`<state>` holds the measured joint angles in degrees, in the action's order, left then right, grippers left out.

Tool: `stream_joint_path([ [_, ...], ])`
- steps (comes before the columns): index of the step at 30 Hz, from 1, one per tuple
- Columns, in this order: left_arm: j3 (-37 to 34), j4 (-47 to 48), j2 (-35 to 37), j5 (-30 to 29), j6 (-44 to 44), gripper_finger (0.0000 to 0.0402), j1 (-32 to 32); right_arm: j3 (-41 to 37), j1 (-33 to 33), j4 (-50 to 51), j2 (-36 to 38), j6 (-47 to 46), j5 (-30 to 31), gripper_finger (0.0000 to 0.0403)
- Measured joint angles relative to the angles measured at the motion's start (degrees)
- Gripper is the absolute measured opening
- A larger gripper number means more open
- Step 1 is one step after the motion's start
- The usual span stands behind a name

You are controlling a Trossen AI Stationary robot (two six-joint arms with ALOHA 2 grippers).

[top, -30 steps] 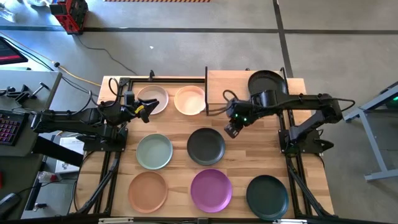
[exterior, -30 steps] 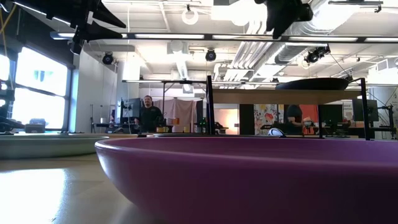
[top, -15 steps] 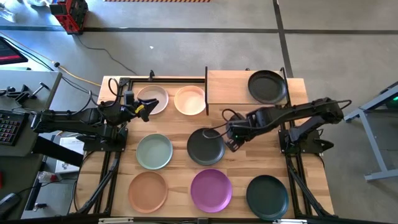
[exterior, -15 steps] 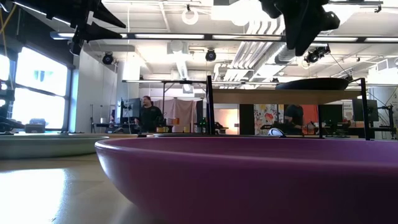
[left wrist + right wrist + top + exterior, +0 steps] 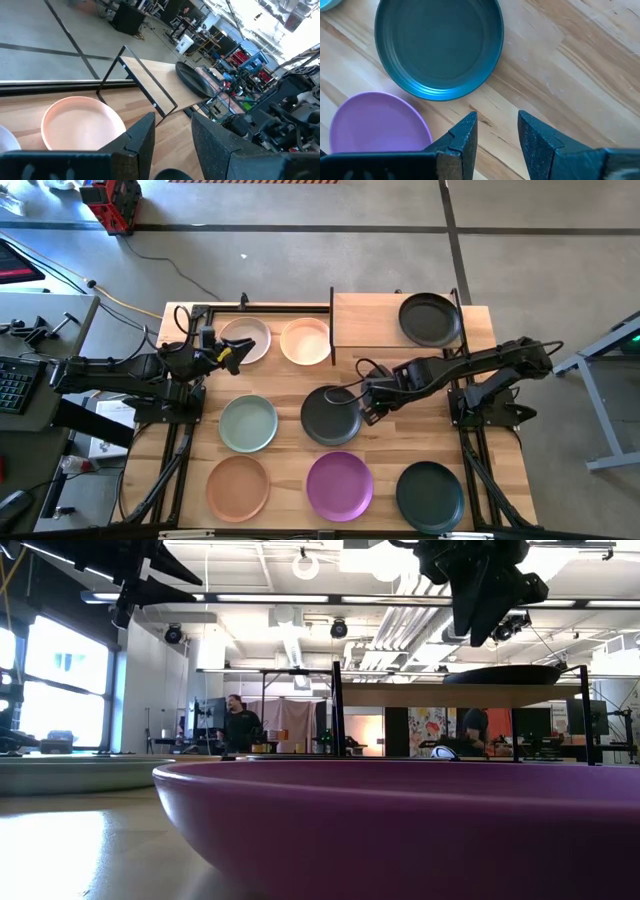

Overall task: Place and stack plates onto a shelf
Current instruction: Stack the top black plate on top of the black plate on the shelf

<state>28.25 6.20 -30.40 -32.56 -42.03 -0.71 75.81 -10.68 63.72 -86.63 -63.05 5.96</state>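
Observation:
My right gripper [image 5: 366, 411] hangs open, pointing down over bare wood just right of the charcoal plate [image 5: 331, 415] in the table's middle; this plate [image 5: 439, 46] shows ahead of its fingers. A second black plate [image 5: 430, 318] rests on the shelf [image 5: 370, 320] at the far right. My left gripper [image 5: 236, 353] waits open and about level at the far left, beside the beige plate [image 5: 246, 340]. The peach plate [image 5: 82, 122] lies past it. Sage green [image 5: 248, 423], terracotta [image 5: 238, 487], purple [image 5: 340, 485] and dark green [image 5: 430, 495] plates lie flat on the table.
The shelf's black posts [image 5: 331, 325] stand between the peach plate and the shelf board. In the low view the purple plate [image 5: 400, 825] fills the foreground, and a person [image 5: 240, 725] stands in the room far behind the table. Bare wood [image 5: 410, 430] lies right of the charcoal plate.
My right gripper has come down and toward the table's near edge, away from the shelf's front edge, to a spot beside the charcoal plate. It has rolled about its own axis on the way and stayed open. The plates lie as before.

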Motion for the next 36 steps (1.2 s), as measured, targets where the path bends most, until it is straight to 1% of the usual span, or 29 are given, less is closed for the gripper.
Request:
stream_joint_path([
  [5,0.0,-0.9,-1.4,0.1,-4.4,0.0117,-0.3,0.0,0.0,0.0,0.0,0.7,0.0,0.0119],
  [8,0.0,-5.5,-3.1,2.8,-6.2,0.0117,-1.1,0.0,0.0,0.0,0.0,2.3,-0.1,0.0119],
  [11,0.0,-10.7,-5.6,5.5,-5.0,0.0117,-1.9,0.0,0.2,0.0,0.0,3.6,0.0,0.0119],
  [16,3.1,-11.3,-10.9,9.0,-5.8,0.0117,-3.3,0.0,1.5,0.0,0.0,4.6,0.3,0.0119],
  [20,8.7,-6.5,-15.9,12.5,-5.0,0.0117,-5.0,0.0,2.6,0.1,0.0,5.2,0.4,0.0119],
  [24,15.0,2.9,-21.1,14.3,-1.8,0.0117,-6.7,0.0,3.2,0.3,0.0,6.5,0.4,0.0119],
  [27,18.4,9.0,-24.6,15.9,-0.5,0.0117,-7.3,0.1,3.2,0.3,0.0,6.8,0.4,0.0119],
  [29,19.1,11.1,-26.5,17.8,-0.4,0.0117,-7.6,0.1,3.2,0.3,0.0,7.6,0.4,0.0119],
  [36,19.1,13.5,-33.5,25.6,-2.8,0.0117,-7.5,0.1,3.2,0.3,0.0,8.0,0.4,0.0119],
])
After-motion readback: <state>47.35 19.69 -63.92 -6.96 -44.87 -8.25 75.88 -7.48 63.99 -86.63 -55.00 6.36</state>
